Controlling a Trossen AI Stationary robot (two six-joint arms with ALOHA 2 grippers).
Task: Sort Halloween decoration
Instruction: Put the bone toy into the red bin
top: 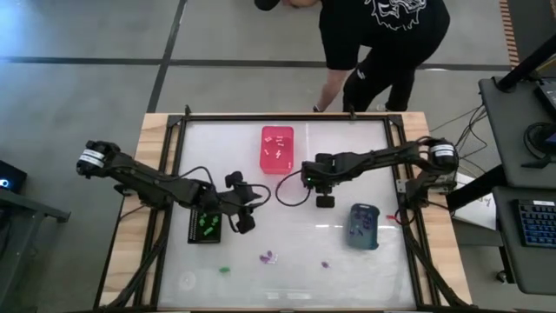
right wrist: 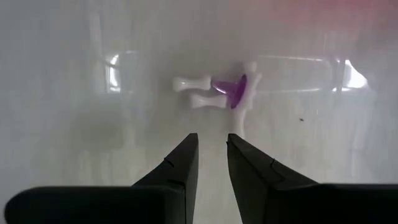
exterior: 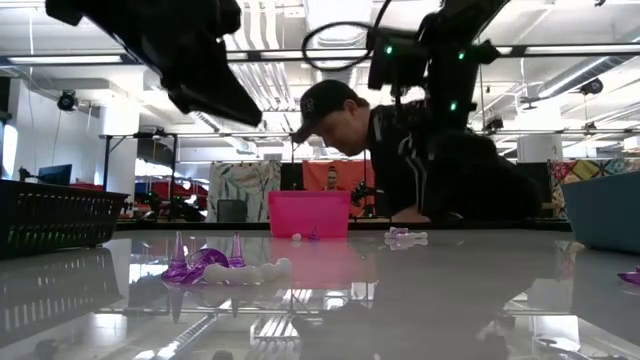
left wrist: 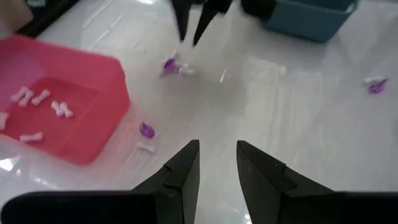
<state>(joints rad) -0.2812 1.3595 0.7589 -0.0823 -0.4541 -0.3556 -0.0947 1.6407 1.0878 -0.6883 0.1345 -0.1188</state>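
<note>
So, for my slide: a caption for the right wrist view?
Right gripper, fingers slightly apart, hovers over white bones and a purple piece.

- Three bins on my worktop (top: 208,148): one bin (top: 277,149) near the far edge at centre, holding small bone pieces (left wrist: 37,98).
- Second bin (top: 205,225) sits toward the left edge, pieces inside (top: 207,223).
- Third bin (top: 363,226) toward the right edge.
- Left gripper (top: 241,216) just beside the second bin, on its centre side; right gripper (top: 325,201) between first and third bins.
- Loose decoration cluster (right wrist: 224,90) lies on the worktop just ahead of my right gripper.
- More loose pieces near the front edge: one (top: 225,270) front-left, a pair (top: 268,257) at centre, one (top: 325,264) right of that.
- Person (top: 382,43) stands beyond the far edge.
</note>
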